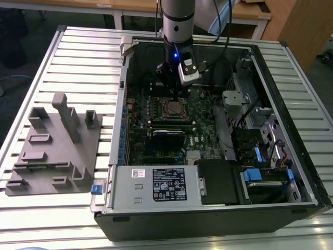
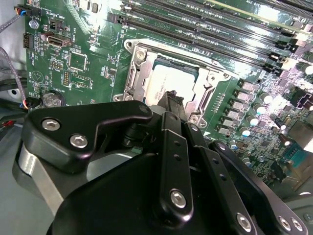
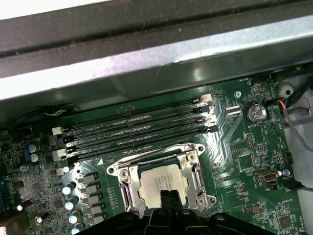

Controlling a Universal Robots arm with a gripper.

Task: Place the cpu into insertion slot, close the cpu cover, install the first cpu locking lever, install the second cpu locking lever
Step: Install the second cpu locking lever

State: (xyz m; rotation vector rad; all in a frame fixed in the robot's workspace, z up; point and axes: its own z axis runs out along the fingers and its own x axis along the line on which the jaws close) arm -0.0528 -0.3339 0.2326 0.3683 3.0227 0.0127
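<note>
The cpu (image 3: 164, 181) lies flat in the insertion slot (image 3: 115, 170) on the green board, its silvery-grey top showing. The cpu cover (image 3: 195, 177) lies down around it as a silvery frame; in the second wrist view the cpu (image 2: 168, 81) shows through the cover (image 2: 209, 82) cut-out. My gripper (image 3: 169, 195) hovers just over one edge of the chip, its two dark fingertips together with nothing seen between them. In the exterior view the gripper (image 1: 169, 86) hangs inside the open computer case, just beyond the slot (image 1: 174, 108).
Long black memory slots (image 3: 137, 129) run beside the socket. The case wall (image 3: 146, 63) stands close behind them. Drive bays and cables (image 1: 255, 140) fill the exterior view's right side of the case. A grey parts fixture (image 1: 57, 146) sits on the table at the exterior view's left.
</note>
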